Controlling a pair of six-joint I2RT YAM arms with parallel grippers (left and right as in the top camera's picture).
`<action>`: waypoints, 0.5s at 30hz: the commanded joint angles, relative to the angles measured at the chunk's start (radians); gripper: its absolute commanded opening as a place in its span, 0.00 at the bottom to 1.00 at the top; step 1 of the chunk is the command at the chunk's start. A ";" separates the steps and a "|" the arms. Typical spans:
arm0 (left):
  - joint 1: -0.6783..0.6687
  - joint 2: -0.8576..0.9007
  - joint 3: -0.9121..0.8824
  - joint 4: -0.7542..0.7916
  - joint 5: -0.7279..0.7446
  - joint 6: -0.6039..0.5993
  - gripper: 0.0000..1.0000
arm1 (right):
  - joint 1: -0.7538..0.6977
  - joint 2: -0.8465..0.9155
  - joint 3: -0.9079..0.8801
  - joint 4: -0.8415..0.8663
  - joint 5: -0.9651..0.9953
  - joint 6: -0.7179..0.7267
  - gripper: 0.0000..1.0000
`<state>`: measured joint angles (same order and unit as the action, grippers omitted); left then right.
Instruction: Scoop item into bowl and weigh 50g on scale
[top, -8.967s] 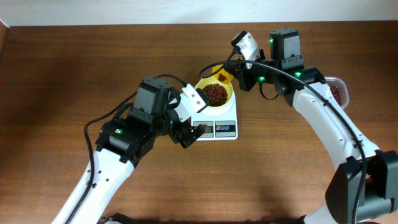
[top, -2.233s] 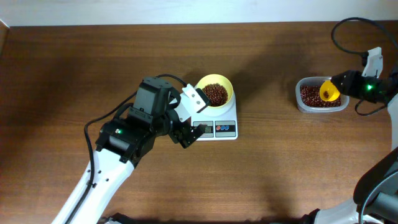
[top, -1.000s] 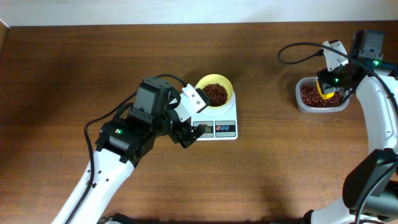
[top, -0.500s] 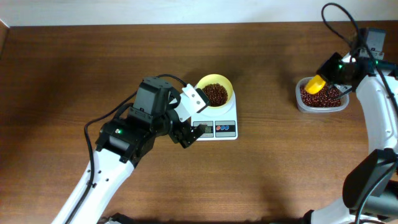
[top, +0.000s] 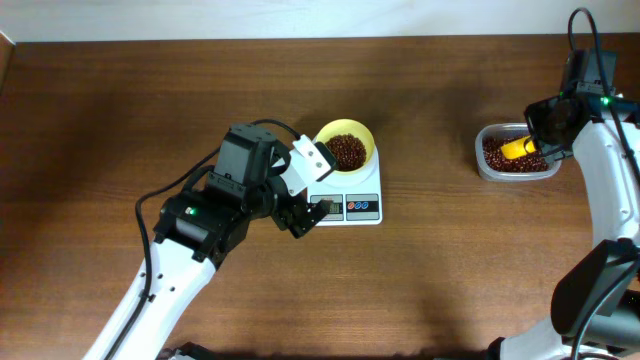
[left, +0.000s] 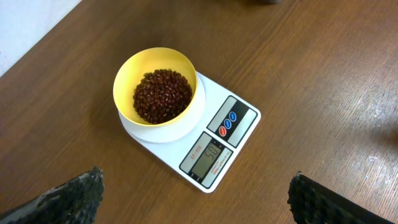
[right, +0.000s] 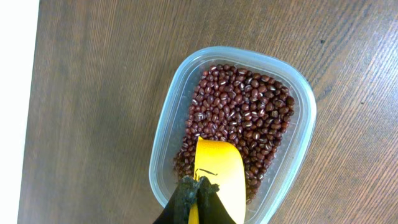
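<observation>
The pale-yellow bowl (top: 346, 148) (left: 160, 93) sits on the white scale (top: 352, 202) (left: 211, 149) and holds a heap of reddish-brown beans (left: 163, 96). My left gripper (left: 193, 198) is open and empty, hovering over the left edge of the scale. My right gripper (right: 199, 191) (top: 545, 125) is shut on the handle of a small yellow scoop (right: 217, 174) (top: 516, 149), which rests in the clear tub (right: 292, 149) (top: 482, 165) of beans (right: 236, 118) at the far right.
The brown wooden table (top: 420, 280) carries only the scale and the tub. A pale wall edge runs along the back (top: 300, 20). Cables loop above the right arm (top: 585, 40).
The right gripper has carried the scoop from the bowl back to the tub and lowered it onto the beans. The left arm, bowl and scale have not moved.
</observation>
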<state>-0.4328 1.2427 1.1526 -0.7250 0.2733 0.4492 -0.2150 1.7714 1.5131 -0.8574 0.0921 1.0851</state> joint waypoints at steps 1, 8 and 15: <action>-0.002 -0.008 -0.003 -0.001 0.011 0.010 0.99 | 0.005 -0.003 0.023 0.000 0.033 0.021 0.14; -0.002 -0.008 -0.003 -0.001 0.011 0.010 0.99 | 0.005 -0.003 0.023 0.000 0.033 0.019 0.27; -0.002 -0.008 -0.003 -0.001 0.011 0.010 0.99 | 0.005 -0.003 0.023 0.000 0.033 0.019 0.44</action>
<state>-0.4328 1.2427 1.1526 -0.7254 0.2733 0.4492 -0.2150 1.7714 1.5131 -0.8574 0.1085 1.1004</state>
